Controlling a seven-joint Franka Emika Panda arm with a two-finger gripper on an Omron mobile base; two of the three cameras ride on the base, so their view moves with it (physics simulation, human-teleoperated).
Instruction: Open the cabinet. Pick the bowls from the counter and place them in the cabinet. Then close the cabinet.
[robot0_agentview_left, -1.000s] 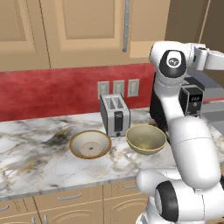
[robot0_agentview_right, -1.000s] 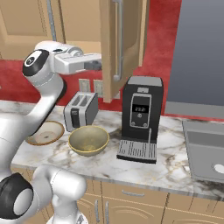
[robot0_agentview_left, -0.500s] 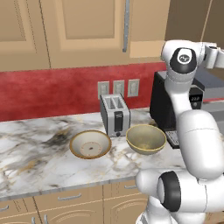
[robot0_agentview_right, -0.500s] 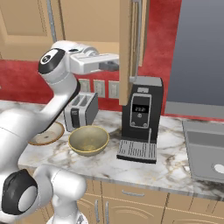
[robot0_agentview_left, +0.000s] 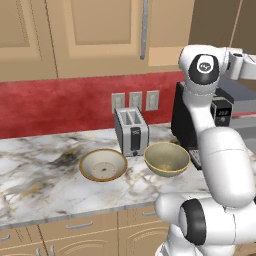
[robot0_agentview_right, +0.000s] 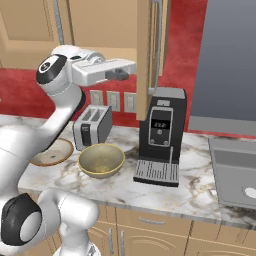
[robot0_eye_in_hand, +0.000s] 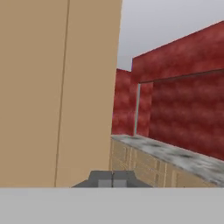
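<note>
You see the gripper (robot0_agentview_right: 134, 71) with its fingers together, holding nothing, right beside the edge of the open cabinet door (robot0_agentview_right: 145, 50) at the upper centre. Both bowls (robot0_agentview_right: 101, 160) rest on the counter (robot0_agentview_right: 200, 185), lower left, well below the fingers.

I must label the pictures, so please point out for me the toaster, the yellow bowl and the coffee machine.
toaster (robot0_agentview_left: 131, 131): left base view, on its front face.
yellow bowl (robot0_agentview_right: 101, 160): right base view, on the inside of it.
coffee machine (robot0_agentview_right: 161, 131): right base view, on its front panel, just below the small display.
</note>
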